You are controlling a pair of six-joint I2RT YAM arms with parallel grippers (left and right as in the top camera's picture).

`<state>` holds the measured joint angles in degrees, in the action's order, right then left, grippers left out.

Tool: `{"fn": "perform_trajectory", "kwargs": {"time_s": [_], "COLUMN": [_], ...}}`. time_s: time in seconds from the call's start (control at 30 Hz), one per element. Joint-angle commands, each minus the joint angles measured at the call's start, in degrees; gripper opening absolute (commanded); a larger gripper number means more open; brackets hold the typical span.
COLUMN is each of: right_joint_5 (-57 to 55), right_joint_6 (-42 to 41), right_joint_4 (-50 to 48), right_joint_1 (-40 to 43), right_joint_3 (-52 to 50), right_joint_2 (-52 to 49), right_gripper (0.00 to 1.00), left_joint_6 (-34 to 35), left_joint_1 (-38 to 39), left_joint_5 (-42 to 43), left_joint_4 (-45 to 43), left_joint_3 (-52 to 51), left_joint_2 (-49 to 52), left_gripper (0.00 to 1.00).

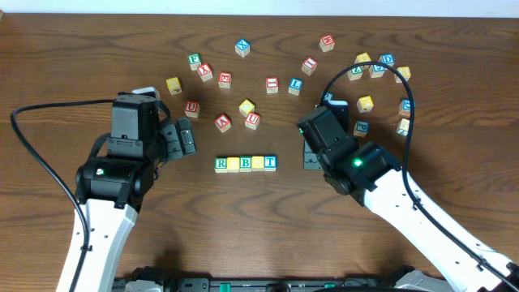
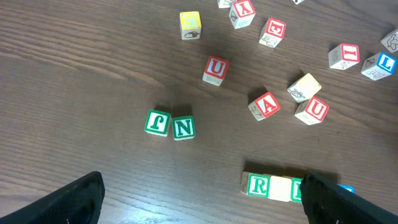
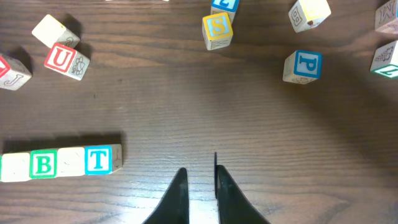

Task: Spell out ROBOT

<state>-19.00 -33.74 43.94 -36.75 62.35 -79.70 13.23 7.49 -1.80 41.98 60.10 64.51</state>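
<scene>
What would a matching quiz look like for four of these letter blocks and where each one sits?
Blocks:
1. green R cube
2. green B cube
3. blue T cube
4. green N cube

Places:
a. right end of the row
b. beside the green J cube, away from the row
c. left end of the row
d. middle of the row

Pairs: 1-c, 2-d, 3-a, 4-b.

overhead: high above, facing straight down, cube row mid-frame | left wrist: low, near, left of the row, which sits lower right | right wrist: low, near, right of the row, which sits lower left | shared: the row, all three views
</scene>
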Motion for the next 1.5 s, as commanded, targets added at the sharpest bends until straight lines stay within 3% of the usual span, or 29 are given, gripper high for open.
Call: {"fn": "perform_trajectory", "kwargs": {"time_s": [0.0, 0.33, 0.77, 1.17, 1.47], "right_joint_5": [0.1, 5.5, 23.7, 28.1, 23.5], "right_joint_6": [0.0, -0.3, -4.4, -0.9, -1.6], "right_joint_4": [0.2, -6.5, -19.3, -23.8, -27.6], "right_joint_1": [0.4, 0.5, 0.4, -1.1, 0.6], "right_joint_3": [0.6, 0.6, 0.6, 0.6, 0.6], "right_joint_2": [0.6, 0.0, -17.9, -18.9, -20.8], "right_gripper": [0.01, 0.01, 0.01, 0.01, 0.01], "left_joint_6": [-0.5, -0.5, -0.5, -0.5, -0.5], "left_joint_1": [-0.3, -0.3, -0.3, -0.3, -0.3], "left_joint_5": [-0.1, -0.1, -0.1, -0.1, -0.1], "left_joint_4": [0.0, 0.0, 0.0, 0.0, 0.0], "left_joint_3": [1.1, 1.1, 1.1, 1.1, 1.1], "left_joint_2": [0.0, 0.0, 0.0, 0.0, 0.0], "left_gripper": [0.98, 0.98, 0.98, 0.98, 0.98]}}
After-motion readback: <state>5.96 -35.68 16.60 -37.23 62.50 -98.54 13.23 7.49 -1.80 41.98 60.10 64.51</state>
